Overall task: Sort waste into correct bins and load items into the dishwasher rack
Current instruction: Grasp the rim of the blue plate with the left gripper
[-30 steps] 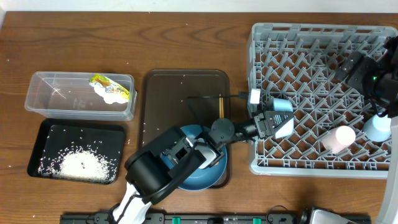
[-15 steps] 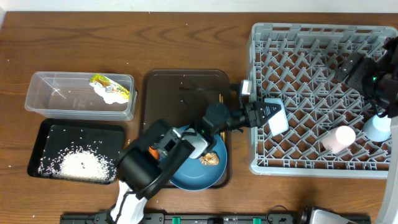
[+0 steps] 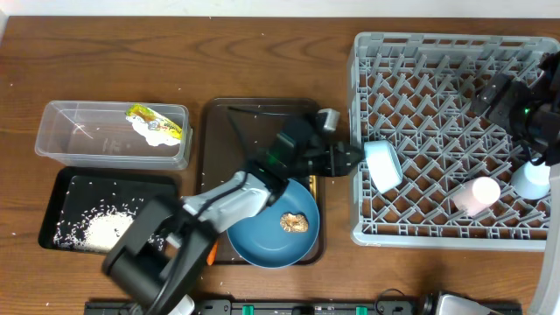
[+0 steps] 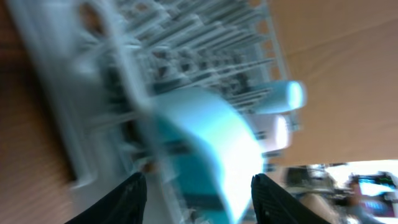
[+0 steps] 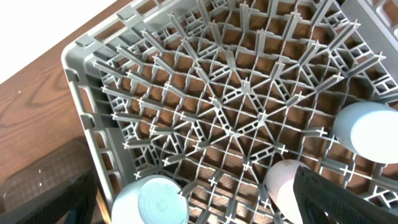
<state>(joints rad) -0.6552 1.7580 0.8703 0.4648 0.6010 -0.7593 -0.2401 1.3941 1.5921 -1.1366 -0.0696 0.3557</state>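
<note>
Left gripper [image 3: 348, 159] parted; right gripper [image 5: 199, 205] (empty) wide.

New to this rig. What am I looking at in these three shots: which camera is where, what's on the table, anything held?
Two robot arms with two-finger grippers at a table. One shot is from above, the others from a camera on each wrist. The dishwasher rack holds a light blue cup, a pink cup and a second light blue cup. A brown serving tray carries a blue plate with a brown food lump. A clear tub holds a yellow-green packet; a black tray holds rice. Both grippers are open and hold nothing: the left gripper by one light blue cup, the right gripper above the rack.
</note>
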